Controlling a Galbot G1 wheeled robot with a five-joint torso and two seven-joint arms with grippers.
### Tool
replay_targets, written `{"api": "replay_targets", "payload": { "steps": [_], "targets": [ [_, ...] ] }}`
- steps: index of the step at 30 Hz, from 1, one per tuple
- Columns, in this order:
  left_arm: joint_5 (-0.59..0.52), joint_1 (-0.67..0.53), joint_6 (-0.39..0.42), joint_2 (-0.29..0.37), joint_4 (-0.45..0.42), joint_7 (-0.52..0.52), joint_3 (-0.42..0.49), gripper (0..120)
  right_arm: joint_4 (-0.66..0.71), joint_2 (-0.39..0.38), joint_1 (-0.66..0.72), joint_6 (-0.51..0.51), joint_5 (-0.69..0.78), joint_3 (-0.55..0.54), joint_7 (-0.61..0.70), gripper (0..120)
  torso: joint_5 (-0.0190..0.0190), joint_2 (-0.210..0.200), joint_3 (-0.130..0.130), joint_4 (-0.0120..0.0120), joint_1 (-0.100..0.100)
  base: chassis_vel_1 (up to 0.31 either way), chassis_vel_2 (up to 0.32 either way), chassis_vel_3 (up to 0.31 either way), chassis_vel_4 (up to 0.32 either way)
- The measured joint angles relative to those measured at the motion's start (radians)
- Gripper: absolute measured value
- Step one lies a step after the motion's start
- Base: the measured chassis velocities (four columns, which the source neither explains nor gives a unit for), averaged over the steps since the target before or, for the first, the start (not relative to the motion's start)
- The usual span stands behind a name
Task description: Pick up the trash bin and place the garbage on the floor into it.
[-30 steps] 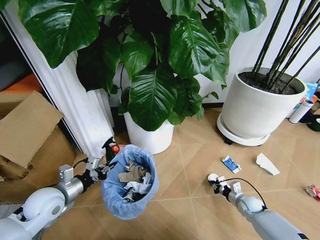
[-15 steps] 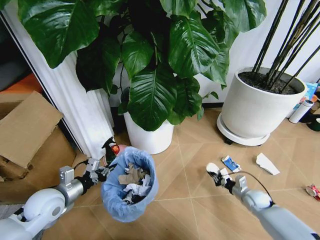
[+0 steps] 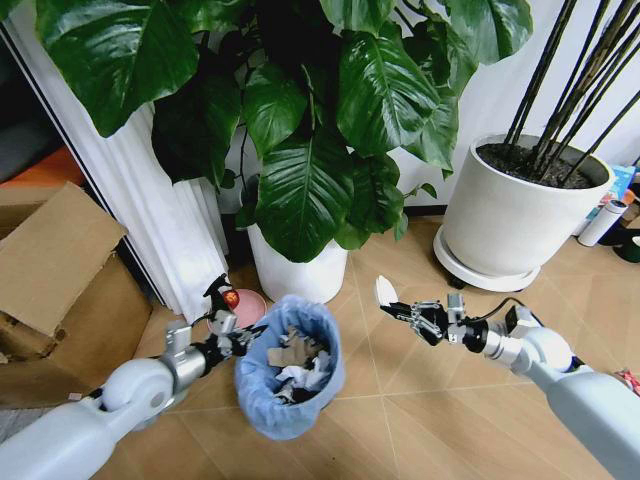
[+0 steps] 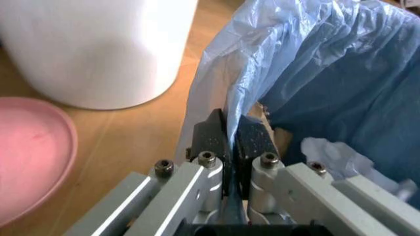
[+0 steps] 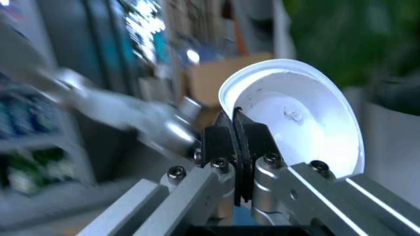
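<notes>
Two end effectors busy at once. Left end effector (image 3: 232, 338) clamped on the rim of the trash bin (image 3: 290, 385), pinching the light blue bag (image 4: 308, 73) between closed fingers (image 4: 253, 140), presumably to hold the bin off the floor (image 3: 400, 420) and keep its mouth facing up. Bin low and left of centre, just in front of the white plant pot (image 3: 295, 275), already carrying crumpled paper (image 3: 300, 365). Right end effector (image 3: 408, 312) raised above the floor, just right of the bin, closed on the edge of a white bowl (image 3: 384, 291); gripped by the rim (image 5: 262, 83), likely so the hollow piece drops cleanly. Bowl not yet over the bin's opening. Pink dish (image 3: 243, 305) sitting behind the bin, beside the pot. Second big white pot (image 3: 515, 215) well off to the right.
</notes>
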Motion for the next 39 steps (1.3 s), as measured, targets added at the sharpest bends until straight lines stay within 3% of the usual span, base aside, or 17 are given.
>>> {"api": "replay_targets", "payload": {
  "steps": [8, 13, 21, 30, 37, 39],
  "targets": [
    [-0.006, -0.056, 0.005, -0.036, 0.009, -0.013, 0.069, 0, 0.066, -0.014, 0.027, -0.066, 0.139, -0.152, 0.053, 0, -0.0006, 0.0, 0.0, 0.0002, 0.0, 0.0, 0.0, 0.0, 0.0],
    [-0.016, -0.091, 0.01, -0.049, 0.007, -0.023, 0.09, 0, 0.031, 0.035, 0.062, -0.038, 0.101, -0.255, 0.142, 0, -0.0002, 0.0, 0.0, 0.0001, 0.0, 0.0, 0.0, 0.0, 0.0],
    [-0.021, -0.095, 0.015, -0.05, -0.013, -0.034, 0.106, 0, -0.013, 0.058, 0.093, -0.009, 0.025, -0.304, 0.211, 0, -0.0006, 0.0, 0.0, 0.0003, 0.0, 0.0, 0.0, 0.0, 0.0],
    [-0.028, -0.097, 0.018, -0.048, -0.029, -0.04, 0.098, 0, -0.033, 0.052, 0.109, -0.006, -0.024, -0.319, 0.243, 30, -0.0003, 0.0, 0.0, 0.0001, 0.0, 0.0, 0.0, 0.0, 0.0],
    [-0.028, -0.088, 0.021, -0.044, -0.039, -0.044, 0.089, 0, -0.024, -0.002, 0.174, -0.038, -0.201, -0.321, 0.251, 61, -0.0003, 0.0, 0.0, 0.0, 0.0, 0.0, 0.0, 0.0, 0.0],
    [-0.028, -0.088, 0.022, -0.044, -0.039, -0.044, 0.088, 0, -0.022, -0.005, 0.178, -0.041, -0.218, -0.319, 0.255, 63, -0.0002, 0.0, 0.0, 0.0, 0.0, 0.0, 0.0, 0.0, 0.0]
  ]
}}
